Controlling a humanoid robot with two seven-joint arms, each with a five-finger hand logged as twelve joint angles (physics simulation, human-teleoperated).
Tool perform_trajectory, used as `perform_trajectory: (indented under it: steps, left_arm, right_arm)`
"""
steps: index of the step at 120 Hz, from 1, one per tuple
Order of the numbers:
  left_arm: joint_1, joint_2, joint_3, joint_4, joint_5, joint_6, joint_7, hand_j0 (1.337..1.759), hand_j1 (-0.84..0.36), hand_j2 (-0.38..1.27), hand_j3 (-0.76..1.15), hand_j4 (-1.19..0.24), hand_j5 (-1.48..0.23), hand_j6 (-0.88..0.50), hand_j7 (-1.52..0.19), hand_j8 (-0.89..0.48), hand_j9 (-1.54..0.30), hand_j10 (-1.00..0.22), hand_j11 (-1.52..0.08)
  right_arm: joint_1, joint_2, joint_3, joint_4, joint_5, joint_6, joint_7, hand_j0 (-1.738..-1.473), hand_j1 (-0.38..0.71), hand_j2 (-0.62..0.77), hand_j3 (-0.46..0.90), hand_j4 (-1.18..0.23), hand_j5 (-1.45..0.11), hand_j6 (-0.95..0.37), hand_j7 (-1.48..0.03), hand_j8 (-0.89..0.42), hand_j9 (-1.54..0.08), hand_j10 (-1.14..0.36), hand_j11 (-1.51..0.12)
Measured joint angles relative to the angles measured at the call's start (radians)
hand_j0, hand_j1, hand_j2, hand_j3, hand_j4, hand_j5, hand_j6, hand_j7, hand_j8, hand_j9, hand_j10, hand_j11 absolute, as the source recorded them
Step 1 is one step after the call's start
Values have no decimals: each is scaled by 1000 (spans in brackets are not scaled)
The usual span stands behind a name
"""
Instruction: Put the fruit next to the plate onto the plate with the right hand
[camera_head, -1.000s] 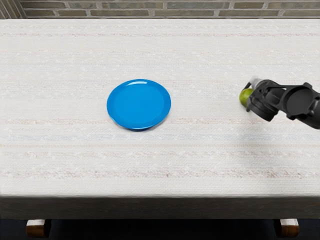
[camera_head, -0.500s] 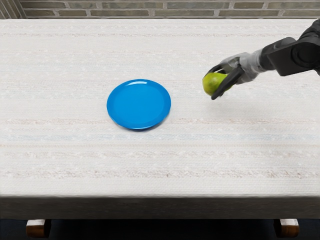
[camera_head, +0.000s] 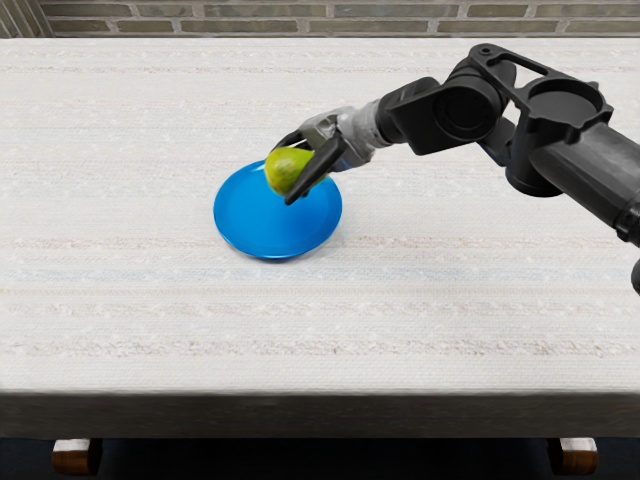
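A round blue plate (camera_head: 262, 222) lies flat on the white table, left of centre. Above its upper right part hangs a green pear (camera_head: 285, 169), held in my right hand (camera_head: 300, 165) with the fingers (camera_head: 305, 182) curled around it. The right arm reaches in from the right edge across the table. Whether the pear touches the plate is not clear; it looks lifted above it. No left arm shows.
The white table (camera_head: 450, 300) runs across the whole view, with its front edge near the bottom. A brick wall (camera_head: 300, 15) stands behind the far edge. The right arm's dark elbow joint (camera_head: 555, 105) hangs over the table's right part.
My right hand picked the pear up from the table's right side and carried it left, from well right of the plate to above the plate's upper right part.
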Motion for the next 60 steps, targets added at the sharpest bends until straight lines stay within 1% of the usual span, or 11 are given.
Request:
perform_trajectory:
  steps: [8,13,14,18,25,35,42,51,60]
  left_arm:
    - [0,0,0,0,0,0,0,1658,349,0,0,-1,0,-1,0,-1,0,-1,0]
    - [0,0,0,0,0,0,0,1658,349,1,0,-1,0,-1,0,-1,0,-1,0]
    - [-1,0,0,0,0,0,0,1658,349,1,0,-1,0,-1,0,-1,0,-1,0]
    - [0,0,0,0,0,0,0,1658,349,0,0,-1,0,-1,0,-1,0,-1,0]
    - [0,0,0,0,0,0,0,1658,349,0,0,-1,0,-1,0,-1,0,-1,0]
    - [-1,-1,0,0,0,0,0,1658,349,0,0,-1,0,-1,0,-1,0,-1,0]
    - [-2,0,0,0,0,0,0,1658,349,0,0,-1,0,-1,0,-1,0,-1,0]
    - [-2,0,0,0,0,0,0,1658,349,0,0,-1,0,-1,0,-1,0,-1,0]
    - [0,0,0,0,0,0,0,1658,349,1,0,-1,0,-1,0,-1,0,-1,0]
  right_arm:
    - [-1,5,0,0,-2,-27,0,-1647,105,100,0,-269,-811,-175,-772,-183,-809,-487,-812]
    - [-2,8,0,-1,-3,-45,0,-1649,21,82,0,-219,-661,-142,-630,-149,-660,-397,-662]
    - [-2,8,-1,-1,-3,-47,0,-1649,7,78,0,-208,-637,-135,-604,-140,-636,-388,-636]
    - [-2,9,-1,-1,-3,-56,0,-1650,-46,65,0,-175,-542,-114,-513,-118,-541,-256,-540]
    - [-3,11,-1,-1,-3,-67,0,-1652,-122,49,0,-132,-407,-86,-386,-89,-406,-191,-406]
    - [-2,8,-1,0,-1,-67,1,-1654,-198,33,0,-88,-270,-57,-256,-59,-270,-127,-270]
    - [-2,-15,3,2,5,-21,1,-1655,-236,24,0,-67,-203,-44,-193,-45,-203,-96,-203]
    - [-11,-99,30,6,60,40,1,-1656,-270,17,0,-47,-141,-31,-133,-32,-140,-67,-140]
    - [-49,-226,43,8,142,69,1,-1657,-295,11,0,-33,-98,-22,-92,-22,-97,-47,-97]
